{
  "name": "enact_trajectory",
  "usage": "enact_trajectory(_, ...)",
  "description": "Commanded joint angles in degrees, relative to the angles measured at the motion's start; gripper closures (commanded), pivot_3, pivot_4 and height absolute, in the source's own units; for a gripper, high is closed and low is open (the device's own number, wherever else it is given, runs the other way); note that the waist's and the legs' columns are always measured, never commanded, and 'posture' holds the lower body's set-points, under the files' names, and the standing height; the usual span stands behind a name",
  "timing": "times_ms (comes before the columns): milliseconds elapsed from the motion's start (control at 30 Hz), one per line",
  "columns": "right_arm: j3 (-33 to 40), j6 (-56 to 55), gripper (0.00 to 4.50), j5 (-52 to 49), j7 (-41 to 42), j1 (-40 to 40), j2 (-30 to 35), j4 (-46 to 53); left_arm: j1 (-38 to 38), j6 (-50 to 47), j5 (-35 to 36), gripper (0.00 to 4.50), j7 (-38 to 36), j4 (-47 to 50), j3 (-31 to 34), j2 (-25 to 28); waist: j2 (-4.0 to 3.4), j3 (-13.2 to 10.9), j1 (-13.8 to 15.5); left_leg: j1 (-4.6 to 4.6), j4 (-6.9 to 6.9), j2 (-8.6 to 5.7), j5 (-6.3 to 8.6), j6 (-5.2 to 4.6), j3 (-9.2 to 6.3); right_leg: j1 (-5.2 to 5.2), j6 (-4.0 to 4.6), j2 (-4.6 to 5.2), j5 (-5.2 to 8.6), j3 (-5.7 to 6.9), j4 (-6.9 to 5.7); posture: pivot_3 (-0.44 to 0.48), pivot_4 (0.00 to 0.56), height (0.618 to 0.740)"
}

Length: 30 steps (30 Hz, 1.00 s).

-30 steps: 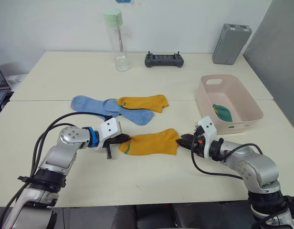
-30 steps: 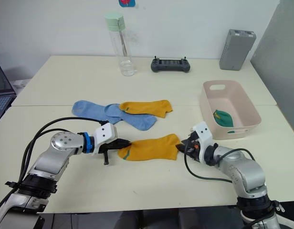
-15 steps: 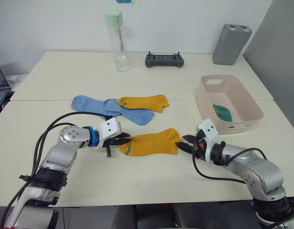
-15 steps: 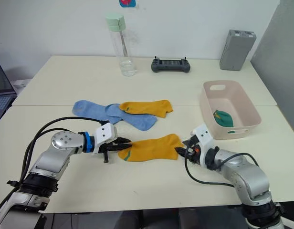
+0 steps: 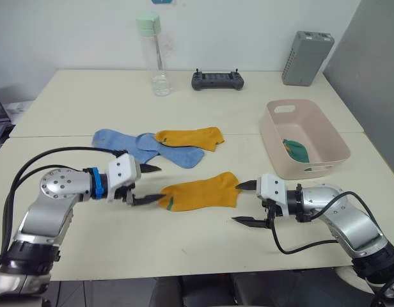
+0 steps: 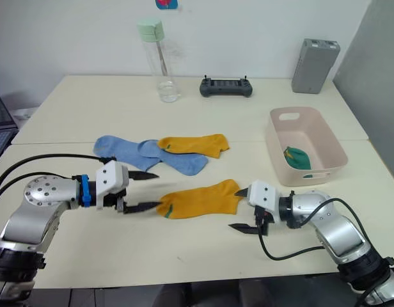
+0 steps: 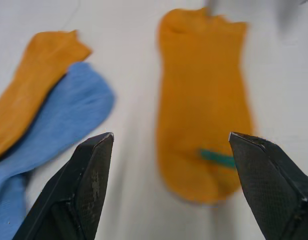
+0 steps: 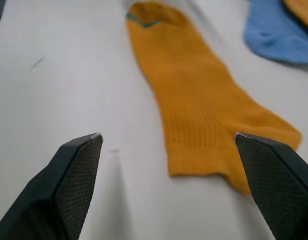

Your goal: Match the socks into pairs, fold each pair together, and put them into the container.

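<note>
1. While a yellow sock [image 5: 200,191] lay flat on the near part of the table [image 5: 248,128], the left gripper [image 5: 149,183] sat at its toe end with its two black fingers spread wide and nothing between them.
2. One left fingertip hung above the toe edge of that sock, and the other hung clear above the table.
3. At the cuff end the right gripper [image 5: 244,204] was also wide open and empty, one finger beside the cuff corner and the other out over bare table.
4. A thin green mark crossed the sock near its toe, seen in the left wrist view [image 7: 203,102].
5. Farther back lay a second yellow sock [image 5: 188,137], its toe end overlapping a blue sock [image 5: 178,153], with another blue sock [image 5: 114,137] just to the left and touching.
6. The pink tub [image 5: 334,145] stood to the right, well apart from the grippers, with a green sock [image 5: 298,150] inside it.
7. Along the far edge stood a clear bottle [image 5: 155,54], a black controller [image 5: 217,80] and a grey box [image 5: 307,49].
</note>
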<state>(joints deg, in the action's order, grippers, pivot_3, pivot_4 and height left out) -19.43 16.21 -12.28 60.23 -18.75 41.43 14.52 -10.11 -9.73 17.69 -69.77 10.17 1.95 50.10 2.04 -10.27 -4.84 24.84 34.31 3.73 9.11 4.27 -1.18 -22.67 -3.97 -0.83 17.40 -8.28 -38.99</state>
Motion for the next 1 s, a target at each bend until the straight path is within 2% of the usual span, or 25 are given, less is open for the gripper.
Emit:
enact_trajectory(33,-1.24,-5.32,0.0,2.36,2.35,-2.23,-1.49,-3.64,4.12,0.78,-0.34,0.67,-0.07,6.45,-0.51,1.13,0.0,0.0,0.02,-0.01,0.01,0.0,0.0,0.0,0.0,0.0,0.01,0.0,0.0,0.0,-0.01,0.0,0.15,0.74)
enact_trajectory(200,-2.9,-7.58,0.0,4.83,3.93,-4.47,-3.86,-9.05,5.52,5.4,-6.34,0.67,3.63,3.53,-3.66,-0.86,0.0,0.0,0.21,-0.04,0.25,0.0,0.0,0.0,-0.02,0.1,0.3,0.0,0.16,-0.01,-0.03,0.0,0.15,0.74)
enact_trajectory(433,-2.89,-9.95,0.0,7.05,6.49,-6.43,-3.78,-14.14,3.58,8.25,-9.07,0.67,4.21,-1.5,-6.8,-2.2,0.0,-0.01,0.19,-0.06,0.44,-0.03,0.0,0.0,-0.02,0.26,0.27,0.01,0.14,-0.03,-0.02,0.0,0.15,0.74)
enact_trajectory(500,-2.6,-11.25,0.38,7.8,6.26,-7.36,-4.08,-15.97,3.0,9.59,-9.83,0.64,4.04,-3.58,-8.09,-2.92,0.0,-0.01,0.18,-0.06,0.43,-0.02,0.0,0.0,-0.04,0.27,0.27,0.01,0.14,-0.02,-0.03,0.0,0.15,0.74)
enact_trajectory(567,-2.73,-12.3,0.95,8.4,6.32,-8.02,-4.35,-17.26,2.03,10.27,-9.98,0.64,4.0,-5.02,-8.73,-3.76,0.0,-0.01,0.17,-0.07,0.44,-0.02,0.0,0.0,-0.05,0.27,0.26,0.0,0.14,-0.01,-0.04,0.0,0.15,0.74)
enact_trajectory(667,-2.94,-12.4,2.01,8.46,6.9,-8.75,-4.73,-18.18,0.38,9.94,-9.72,1.25,3.69,-5.73,-9.09,-4.21,0.0,0.0,0.24,-0.09,0.47,-0.03,0.0,0.0,-0.06,0.33,0.24,0.0,0.12,-0.01,-0.03,0.0,0.15,0.74)
enact_trajectory(900,-2.11,-13.75,4.39,9.63,6.58,-10.88,-5.94,-21.52,-1.36,10.78,-9.83,3.39,2.38,-7.82,-9.42,-4.07,0.0,-0.01,0.15,-0.09,0.53,-0.03,0.0,0.0,-0.06,0.35,0.17,0.0,0.07,-0.02,-0.04,0.0,0.15,0.74)
enact_trajectory(1000,-1.73,-13.54,4.5,9.27,7.1,-11.56,-5.65,-21.86,-1.88,10.91,-9.42,4.31,2.38,-8.46,-9.33,-4.48,0.0,-0.01,0.15,-0.09,0.52,-0.03,0.0,0.0,-0.06,0.35,0.16,0.0,0.07,-0.02,-0.04,0.0,0.15,0.74)
